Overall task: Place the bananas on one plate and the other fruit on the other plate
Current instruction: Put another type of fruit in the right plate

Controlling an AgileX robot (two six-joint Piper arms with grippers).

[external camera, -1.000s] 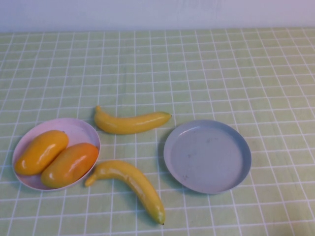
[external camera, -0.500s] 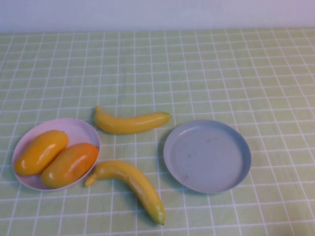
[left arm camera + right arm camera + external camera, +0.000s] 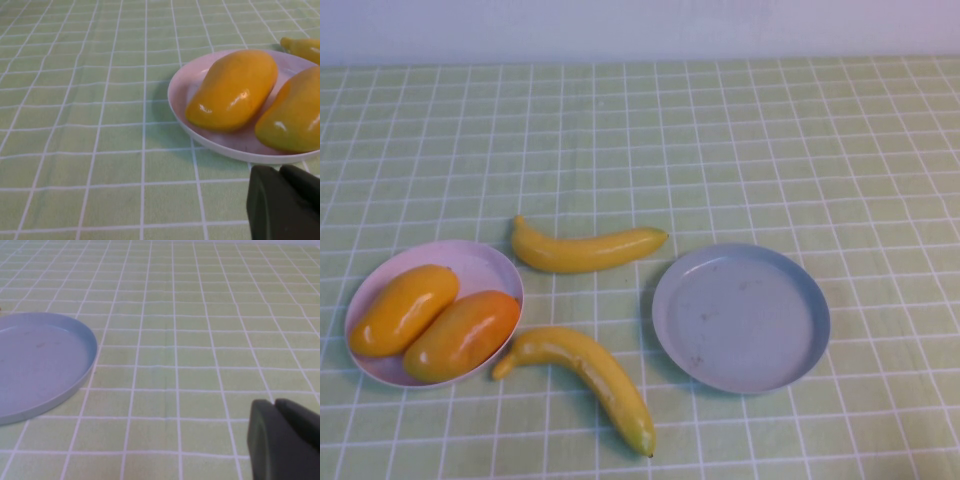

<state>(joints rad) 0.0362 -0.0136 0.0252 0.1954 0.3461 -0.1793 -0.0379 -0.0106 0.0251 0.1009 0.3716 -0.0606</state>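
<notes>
Two orange-yellow mango-like fruits (image 3: 404, 309) (image 3: 463, 334) lie side by side in the pale pink plate (image 3: 480, 261) at the left. One banana (image 3: 585, 249) lies on the cloth between the plates, the other banana (image 3: 592, 372) nearer the front. The grey-blue plate (image 3: 741, 316) at the right holds nothing. Neither arm shows in the high view. My left gripper (image 3: 279, 170) is shut with nothing in it, near the pink plate (image 3: 225, 148) and its fruits (image 3: 232, 90). My right gripper (image 3: 275, 403) is shut with nothing in it, off to the side of the grey-blue plate (image 3: 80, 375).
A green cloth with a white grid (image 3: 720, 150) covers the table up to a pale wall at the back.
</notes>
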